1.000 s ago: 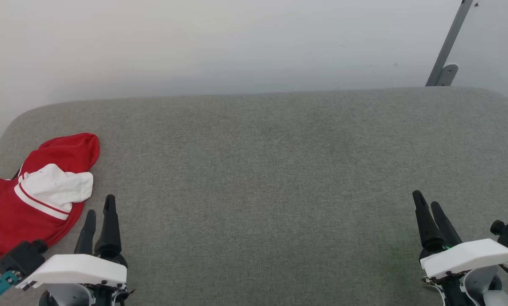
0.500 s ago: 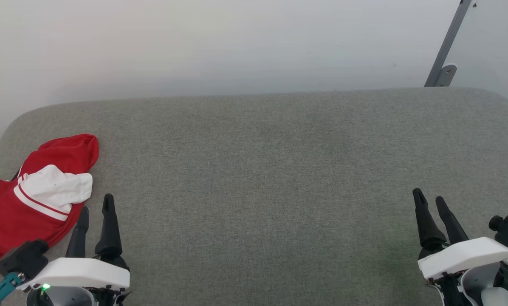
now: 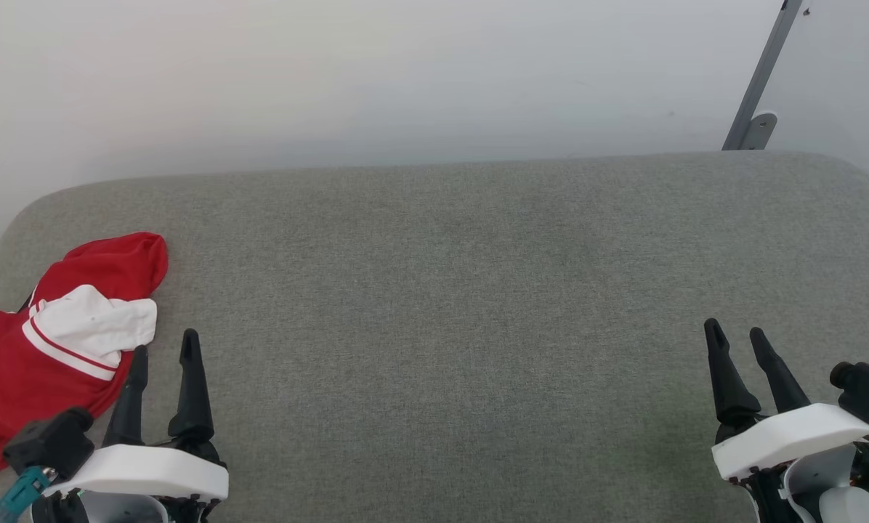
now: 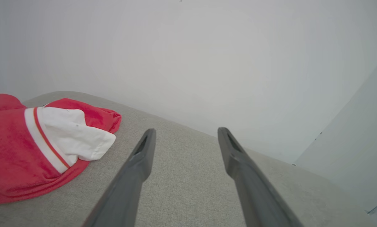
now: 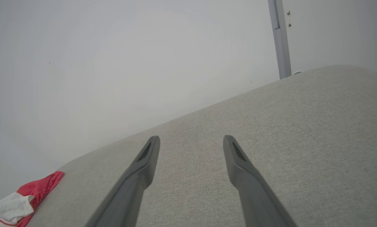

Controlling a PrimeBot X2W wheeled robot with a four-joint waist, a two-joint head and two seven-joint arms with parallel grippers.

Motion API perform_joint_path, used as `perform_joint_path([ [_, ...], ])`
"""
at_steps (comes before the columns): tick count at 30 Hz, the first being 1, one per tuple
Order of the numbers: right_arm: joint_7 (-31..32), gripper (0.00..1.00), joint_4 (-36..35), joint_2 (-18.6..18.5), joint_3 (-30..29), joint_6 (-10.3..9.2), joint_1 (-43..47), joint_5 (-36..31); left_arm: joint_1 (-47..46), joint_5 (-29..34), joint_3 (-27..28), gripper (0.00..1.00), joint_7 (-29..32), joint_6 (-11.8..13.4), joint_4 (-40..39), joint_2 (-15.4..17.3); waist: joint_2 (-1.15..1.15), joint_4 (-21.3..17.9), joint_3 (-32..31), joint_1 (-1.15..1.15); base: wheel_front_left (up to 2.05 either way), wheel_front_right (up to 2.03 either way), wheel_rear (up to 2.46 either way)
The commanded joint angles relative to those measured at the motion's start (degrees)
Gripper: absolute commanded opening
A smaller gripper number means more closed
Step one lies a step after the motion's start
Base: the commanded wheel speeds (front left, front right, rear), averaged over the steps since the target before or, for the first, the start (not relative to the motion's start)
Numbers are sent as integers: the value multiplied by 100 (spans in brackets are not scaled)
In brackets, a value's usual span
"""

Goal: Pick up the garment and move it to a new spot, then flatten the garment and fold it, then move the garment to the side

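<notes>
Head view | garment (image 3: pixel 20 370) crumpled on grey cushion (image 3: pixel 478 290) | far left

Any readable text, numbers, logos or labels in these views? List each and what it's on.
None can be read.
garment: crumpled at the left end of the gray padded surface. Red cloth, a white sleeve panel and striped trim show, with no number or logo.
left pincer and right pincer: plain dark fingers, no markings.
wall and metal post: no signs or labels.
</notes>
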Motion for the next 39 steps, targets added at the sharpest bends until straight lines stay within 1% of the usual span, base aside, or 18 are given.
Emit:
perform_joint_path([
  [1, -57, 100, -67, -35, 6, 1, -92, -119, 25, 160, 17, 100, -44, -30, -63, 24, 0, -3, -3, 0, 0, 0, 0],
  [19, -291, 100, -177, -122, 81, 2, -68, -919, 96, 1022, 23, 100, -277, -215, -15, 76, 0, -49, -33, 0, 0, 0, 0],
  [39, -487, 100, -233, -232, 168, 1, -56, -1676, 127, 1748, -68, 100, -477, -302, 132, 152, 0, -72, -70, 0, 0, 0, 0],
])
